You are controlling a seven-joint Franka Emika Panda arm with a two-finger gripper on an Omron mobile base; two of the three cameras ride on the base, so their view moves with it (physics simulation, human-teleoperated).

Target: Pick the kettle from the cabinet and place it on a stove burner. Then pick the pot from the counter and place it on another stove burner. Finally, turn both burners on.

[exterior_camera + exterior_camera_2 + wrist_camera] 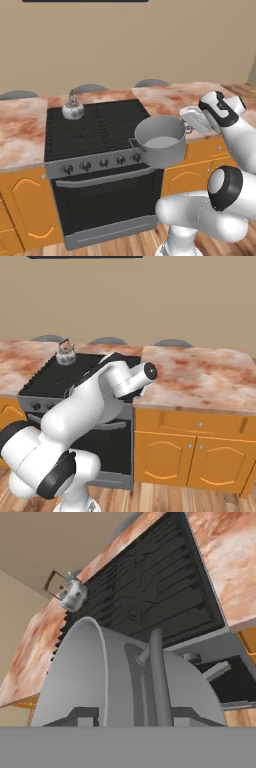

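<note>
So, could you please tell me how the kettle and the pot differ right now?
The kettle is small and rounded with a tall loop handle; the pot is much wider, straight-sided, with small side handles. The kettle sits on the stove's back-left burner, while the pot is held in the air over the stove's front right edge by the gripper, clamped on a side handle. The kettle is closed on top; the pot is open. Both are grey metal.
</note>
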